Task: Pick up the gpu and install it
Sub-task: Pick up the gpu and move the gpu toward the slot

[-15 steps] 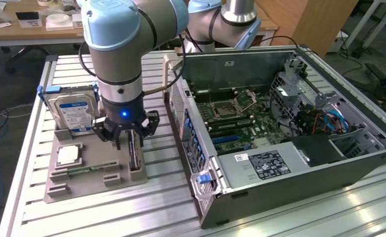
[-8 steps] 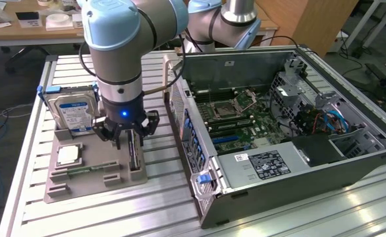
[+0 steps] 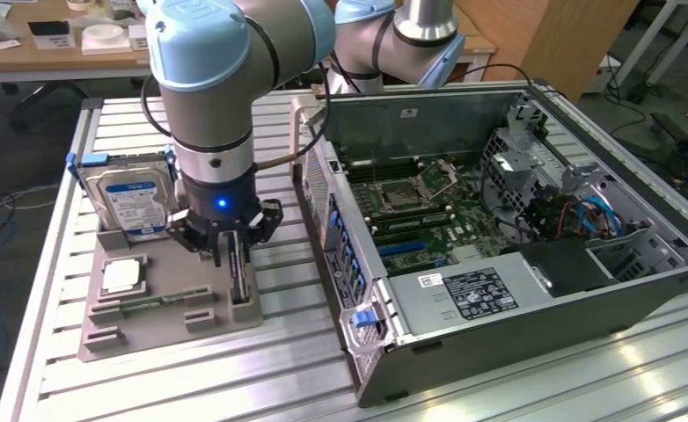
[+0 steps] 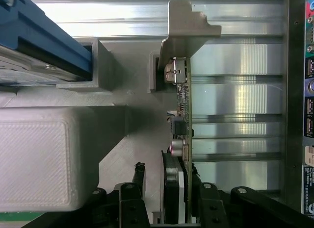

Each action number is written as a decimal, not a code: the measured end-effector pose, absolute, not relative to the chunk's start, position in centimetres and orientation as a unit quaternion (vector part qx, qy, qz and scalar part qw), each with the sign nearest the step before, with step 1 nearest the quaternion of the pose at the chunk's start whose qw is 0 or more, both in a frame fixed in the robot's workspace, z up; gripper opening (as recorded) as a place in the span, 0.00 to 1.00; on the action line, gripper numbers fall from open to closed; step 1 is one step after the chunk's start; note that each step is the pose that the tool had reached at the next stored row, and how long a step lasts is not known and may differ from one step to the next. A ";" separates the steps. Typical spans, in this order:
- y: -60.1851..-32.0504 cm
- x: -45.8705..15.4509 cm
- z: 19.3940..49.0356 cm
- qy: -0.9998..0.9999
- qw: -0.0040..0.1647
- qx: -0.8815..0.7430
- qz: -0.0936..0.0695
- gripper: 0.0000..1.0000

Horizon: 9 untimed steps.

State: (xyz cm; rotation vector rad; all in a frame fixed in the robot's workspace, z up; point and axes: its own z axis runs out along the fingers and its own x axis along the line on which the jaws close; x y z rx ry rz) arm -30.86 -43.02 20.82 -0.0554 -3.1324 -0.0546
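In the exterior view, your end effector (image 3: 232, 255) sits low over the gpu (image 3: 241, 283). The card stands edge-on in the holder (image 3: 144, 332) on the bench (image 3: 497, 387), leaving both faces reachable. In the wrist view, the jaws stand open either side of the card, not yet pinching it.

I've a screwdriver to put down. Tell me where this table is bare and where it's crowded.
Bare slats of the table lie on the camera's side of the grey tray and computer case, and beyond the hard drive. Crowded: the tray itself, where the gripper sits over the gpu, and the narrow strip between tray and case.
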 end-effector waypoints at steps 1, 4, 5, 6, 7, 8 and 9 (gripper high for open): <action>-43.0 -30.9 20.8 -1.000 0.004 -0.018 -0.017 0.51; -43.0 -30.8 20.8 -1.000 0.004 -0.018 -0.017 0.44; -43.0 -30.8 20.8 -1.000 0.004 -0.018 -0.017 0.44; -43.0 -30.7 20.8 -1.000 0.004 -0.018 -0.018 0.44; -43.0 -30.7 20.8 -1.000 0.004 -0.018 -0.017 0.44; -43.0 -30.7 20.8 -1.000 0.004 -0.018 -0.017 0.44; -43.0 -30.7 20.8 -1.000 0.004 -0.018 -0.017 0.44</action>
